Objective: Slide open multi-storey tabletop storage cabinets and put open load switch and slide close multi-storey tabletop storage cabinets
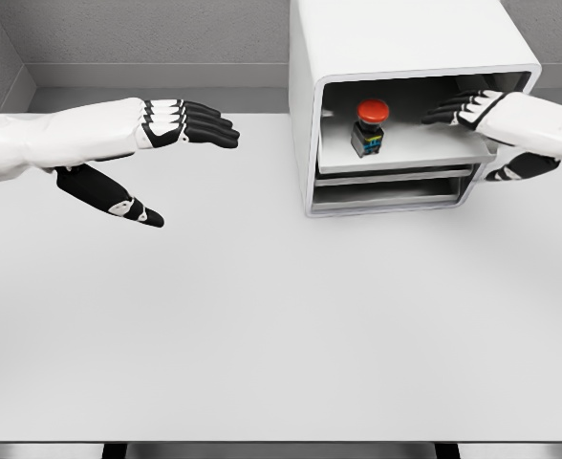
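Your load switch (369, 125) sits on the cabinet's (405, 57) pulled-out top drawer (396, 151); it's small, rigid and light. Right robot hand (467, 108), fingers loosely extended, reaches in empty; push the stiff drawer front.

Bright, even, sharp simulator render; soft shadow inside the cabinet (410, 105), no glare.

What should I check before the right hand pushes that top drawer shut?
1. Switch sits upright on the top drawer: ok.
2. Right hand has let go of the switch, fingers relaxed: ok.
3. Right hand out of the cabinet opening: not ok, fingertips reach over the drawer.
4. Left hand open and apart from the cabinet: ok.
5. Lower drawer fully closed: cannot tell.
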### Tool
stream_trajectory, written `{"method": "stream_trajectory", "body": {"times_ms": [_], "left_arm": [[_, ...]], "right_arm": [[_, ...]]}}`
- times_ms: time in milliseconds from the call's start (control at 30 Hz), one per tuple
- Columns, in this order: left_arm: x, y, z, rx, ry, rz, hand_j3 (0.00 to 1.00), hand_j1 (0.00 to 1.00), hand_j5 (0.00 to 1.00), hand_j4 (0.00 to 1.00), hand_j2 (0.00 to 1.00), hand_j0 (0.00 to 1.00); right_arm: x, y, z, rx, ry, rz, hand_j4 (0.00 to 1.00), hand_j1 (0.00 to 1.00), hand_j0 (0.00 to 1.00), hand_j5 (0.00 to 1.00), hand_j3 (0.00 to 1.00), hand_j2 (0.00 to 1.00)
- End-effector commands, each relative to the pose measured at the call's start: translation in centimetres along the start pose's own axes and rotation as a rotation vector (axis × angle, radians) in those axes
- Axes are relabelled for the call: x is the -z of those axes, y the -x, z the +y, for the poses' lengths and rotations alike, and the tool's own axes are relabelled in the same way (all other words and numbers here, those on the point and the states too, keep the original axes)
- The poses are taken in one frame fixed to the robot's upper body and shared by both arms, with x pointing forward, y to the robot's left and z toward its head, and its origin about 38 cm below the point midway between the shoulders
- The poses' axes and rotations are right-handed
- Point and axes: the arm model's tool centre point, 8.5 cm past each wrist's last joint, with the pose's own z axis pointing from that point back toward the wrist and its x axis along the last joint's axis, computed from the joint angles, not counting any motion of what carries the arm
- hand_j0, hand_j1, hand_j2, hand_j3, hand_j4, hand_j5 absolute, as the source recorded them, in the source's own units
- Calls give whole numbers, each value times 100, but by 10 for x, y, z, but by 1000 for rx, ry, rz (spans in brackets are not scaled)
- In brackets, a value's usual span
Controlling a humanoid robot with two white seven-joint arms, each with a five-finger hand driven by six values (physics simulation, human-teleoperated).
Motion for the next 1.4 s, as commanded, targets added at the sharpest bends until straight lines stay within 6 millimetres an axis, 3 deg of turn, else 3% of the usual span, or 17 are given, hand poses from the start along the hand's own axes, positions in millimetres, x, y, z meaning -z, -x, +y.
{"method": "stream_trajectory", "body": {"times_ms": [0, 67, 100, 333, 433, 667, 733, 867, 1100, 1367], "left_arm": [[-1, 0, 1, -7, -5, 2, 100, 100, 100, 100, 100, 100], [-1, 1, 1, -6, -6, 3, 100, 100, 100, 100, 100, 100], [-1, 1, 1, -7, -5, 3, 100, 100, 100, 100, 100, 100], [-6, 2, -3, -17, -5, 17, 100, 100, 100, 100, 100, 100], [-6, 2, -4, -19, -3, 16, 100, 100, 100, 100, 100, 100], [-11, 3, -7, -26, 3, 31, 100, 100, 100, 100, 100, 100], [-12, 3, -7, -27, 5, 34, 100, 100, 100, 100, 100, 100], [-13, 5, -13, -41, 8, 40, 100, 100, 100, 100, 100, 100], [-13, 6, -14, -45, 9, 43, 100, 100, 100, 100, 100, 100], [-14, 7, -17, -50, 12, 46, 100, 100, 100, 100, 100, 100]], "right_arm": [[-16, 4, -10, 6, 21, 22, 100, 100, 100, 100, 100, 100], [-23, 6, -11, 23, 27, 28, 100, 100, 100, 100, 100, 100], [-25, 5, 0, 49, 12, 28, 100, 100, 100, 100, 100, 100], [-18, -43, 9, 22, -39, -107, 100, 100, 100, 100, 100, 100], [-18, -46, 16, 26, -67, -116, 100, 100, 100, 100, 100, 100], [-18, -43, 38, 38, -201, -107, 100, 100, 100, 100, 100, 100], [-6, -44, 51, 63, -245, -125, 100, 100, 100, 100, 100, 100], [8, -44, 59, 30, -259, -124, 100, 100, 100, 100, 100, 100], [16, -23, 47, 31, -222, -75, 100, 100, 100, 100, 100, 100], [19, -19, 47, 30, -229, -65, 100, 100, 100, 100, 100, 100]]}}
